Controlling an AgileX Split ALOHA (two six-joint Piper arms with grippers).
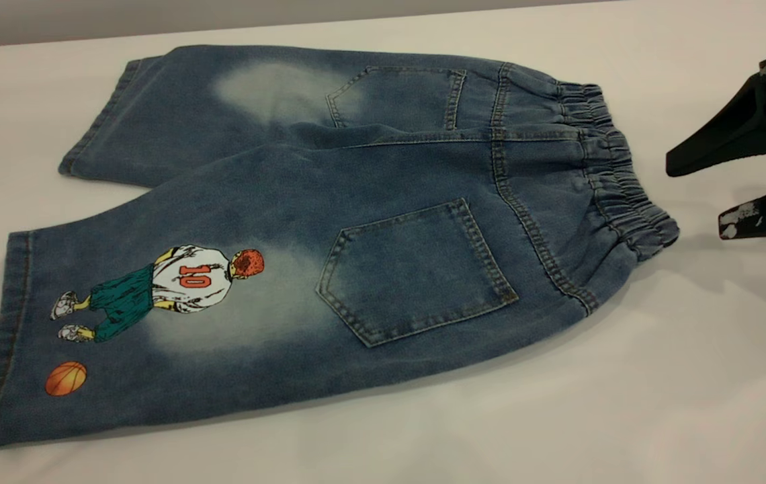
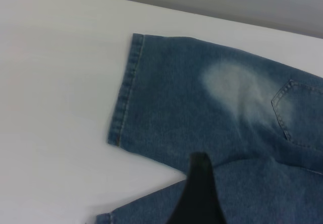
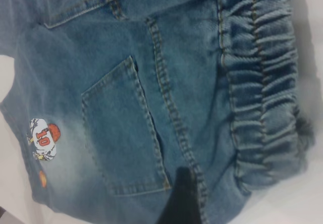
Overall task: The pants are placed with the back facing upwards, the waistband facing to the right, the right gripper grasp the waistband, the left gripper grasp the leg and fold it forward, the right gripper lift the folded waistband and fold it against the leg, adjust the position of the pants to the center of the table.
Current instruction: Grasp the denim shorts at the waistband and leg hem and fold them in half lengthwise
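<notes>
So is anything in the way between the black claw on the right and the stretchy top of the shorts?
No, nothing visible. The right gripper is open, off to the right of the waistband, with only bare table between them. The pants lie flat and unfolded.

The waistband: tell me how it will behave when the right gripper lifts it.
The waistband is gathered elastic, so it will probably bunch and stretch rather than stay straight. The pants are soft denim lying flat with gentle creases, so the cloth likely droops from the grasp point. The right gripper, open just beside the band, may need to take both layers, or the lower one could stay behind.
</notes>
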